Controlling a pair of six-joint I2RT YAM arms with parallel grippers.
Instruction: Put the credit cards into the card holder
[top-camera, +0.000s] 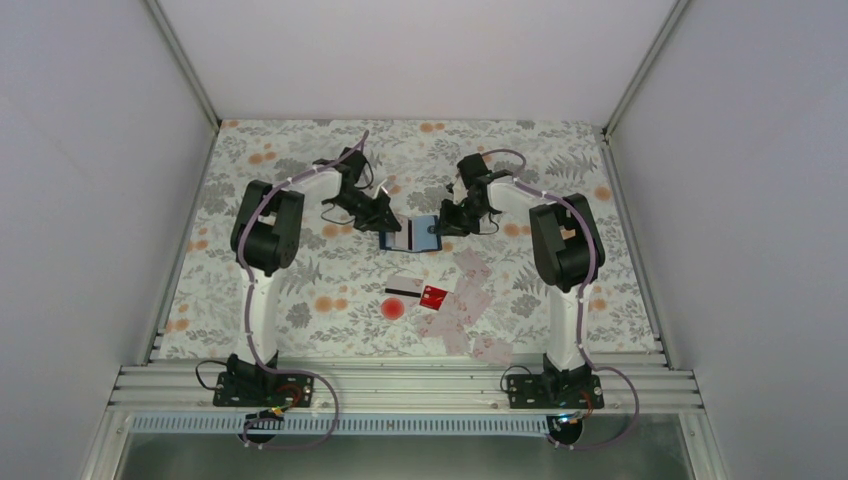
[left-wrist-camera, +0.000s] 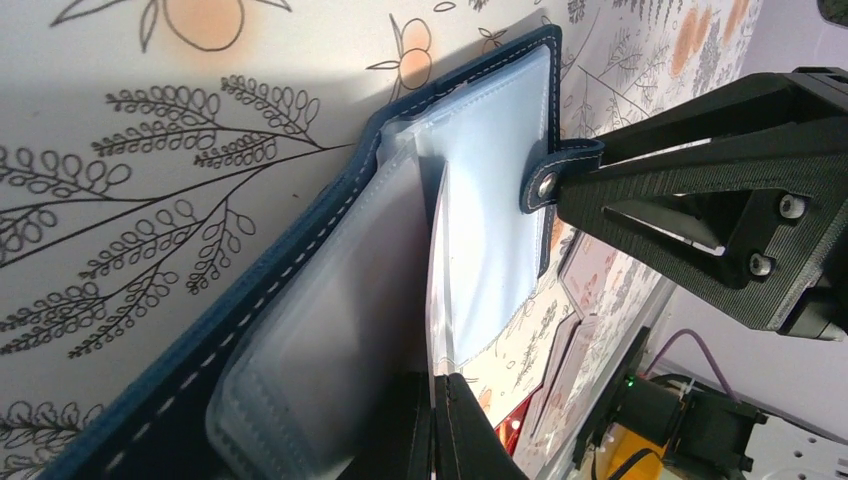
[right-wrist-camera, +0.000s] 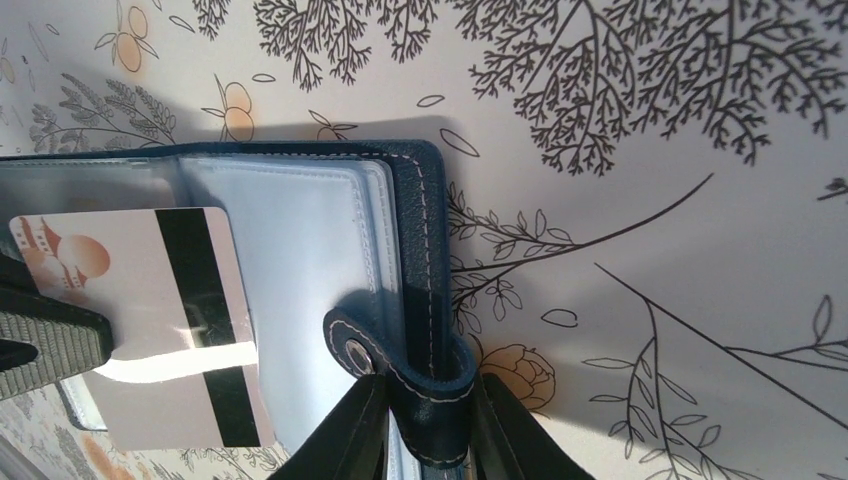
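Navy card holder lies open: right fingers pinch its tab, left fingers pinch a card edge.

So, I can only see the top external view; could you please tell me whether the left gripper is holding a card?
Observer: Yes, the left gripper is shut on a whitish card with a black stripe.
Operator: Thank you. What is the right gripper holding?
Observer: The right gripper has its fingers around the card holder's snap tab.
Operator: Is the card pocketed?
Observer: It overlaps the clear pockets; entry I cannot tell.
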